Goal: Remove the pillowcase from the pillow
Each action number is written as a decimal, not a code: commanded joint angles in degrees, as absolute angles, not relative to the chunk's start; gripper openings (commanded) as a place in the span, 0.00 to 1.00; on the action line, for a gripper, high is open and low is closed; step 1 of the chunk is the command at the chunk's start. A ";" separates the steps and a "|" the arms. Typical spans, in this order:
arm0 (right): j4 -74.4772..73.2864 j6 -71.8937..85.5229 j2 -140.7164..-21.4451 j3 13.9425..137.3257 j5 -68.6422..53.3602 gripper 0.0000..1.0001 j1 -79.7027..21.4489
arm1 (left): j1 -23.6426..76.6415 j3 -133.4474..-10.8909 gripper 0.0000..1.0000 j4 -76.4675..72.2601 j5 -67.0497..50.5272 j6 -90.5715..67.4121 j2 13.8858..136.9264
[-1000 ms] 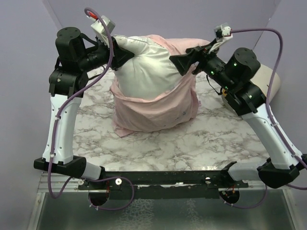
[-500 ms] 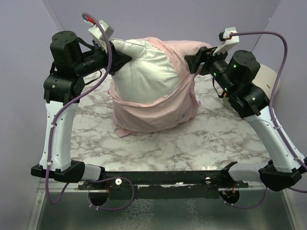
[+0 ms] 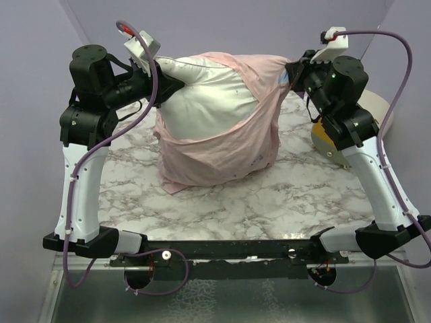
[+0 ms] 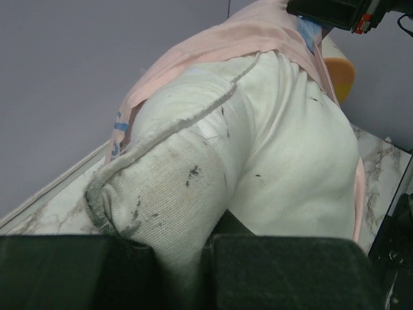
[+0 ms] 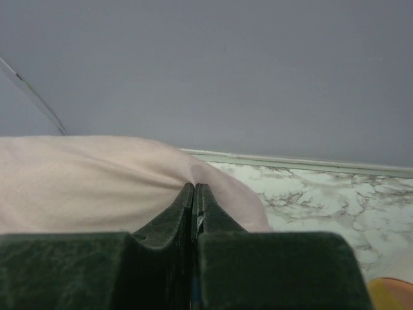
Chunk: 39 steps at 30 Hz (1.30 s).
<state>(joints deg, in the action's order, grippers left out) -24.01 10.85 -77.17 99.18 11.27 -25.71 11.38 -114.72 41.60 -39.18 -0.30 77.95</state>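
left fingers (image 4: pixel 77 271) clenched on pillow (image 3: pixel 202 94) corner | right fingers (image 5: pixel 148 258) pinching pillowcase (image 3: pixel 222 155) edge, fabric taut | pillow stands on table (image 3: pixel 269 202), case bunched round lower half | risk: thin fabric slips out or pillow corner pulls free under tension

Pillowcase (image 3: pixel 261 124) corner farther right, seemingly tauter

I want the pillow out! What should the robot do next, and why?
Probably pull the right hand farther right: it pinches the pillowcase, the left hand grips the pillow by a corner, and cloth wraps the pillow's lower half.
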 commanded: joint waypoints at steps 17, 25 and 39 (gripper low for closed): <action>-21.37 26.90 -84.34 95.85 0.61 0.01 -7.12 | 11.33 -120.65 0.00 49.25 -44.61 5.71 73.49; -19.66 33.77 -76.98 91.93 -21.41 0.87 -6.65 | 11.27 -117.37 0.00 48.30 -42.00 8.50 72.42; -16.82 50.39 -65.74 79.54 -32.27 0.98 -1.55 | 11.33 -117.58 0.00 44.05 -37.61 9.51 73.64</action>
